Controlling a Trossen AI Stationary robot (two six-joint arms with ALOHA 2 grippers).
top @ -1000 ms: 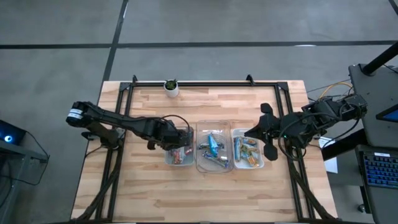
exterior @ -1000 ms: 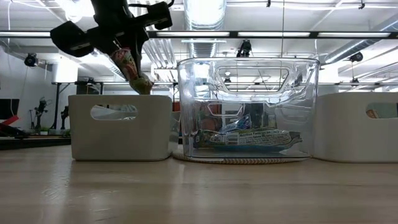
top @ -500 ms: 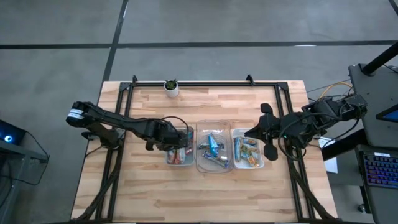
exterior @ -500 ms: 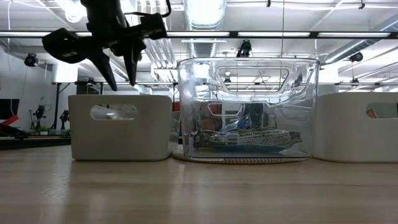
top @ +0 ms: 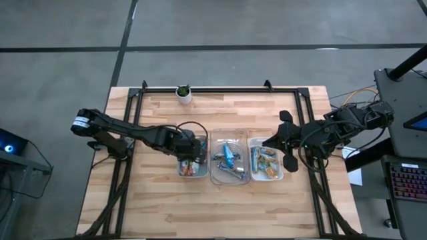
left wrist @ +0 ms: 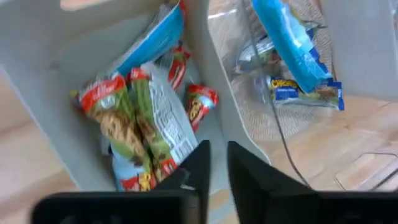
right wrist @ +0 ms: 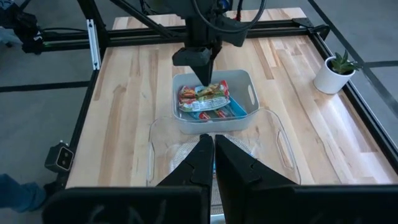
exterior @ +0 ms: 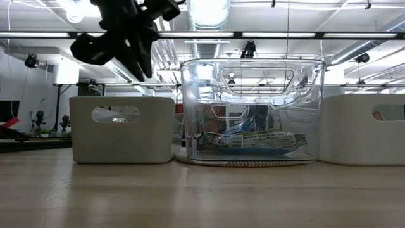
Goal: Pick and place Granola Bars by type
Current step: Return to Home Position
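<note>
Closest to the low camera, the bare pale wood of the table (exterior: 202, 196) runs level to three bins set in a row, side by side. The gray bin (exterior: 82, 136) stands on the left, the clear bin (exterior: 190, 101) in the middle and the white bin (exterior: 354, 136) on the right.

The red granola bars (left wrist: 143, 118) lie heaped in the gray bin, with one blue wrapper (left wrist: 155, 43) against its wall. The blue granola bars (exterior: 253, 140) rest on the clear bin's floor, and the green-tan granola bars (top: 267, 163) fill the white bin.

The left gripper (exterior: 142, 63) hangs above the gray bin, pointing down, its fingers drawn close together with nothing between them. The right gripper (right wrist: 212, 142) hovers over the white bin, fingers pressed together and empty.

At the table's far edge, beside the black frame rail (top: 220, 89), sits a small white plant pot (top: 183, 94). Beyond, the room shows a gray concrete floor (top: 233, 27) with dark seams, a keyboard (top: 407, 183) off to the right, and a ceiling of strip lights and a round duct (exterior: 209, 16).
</note>
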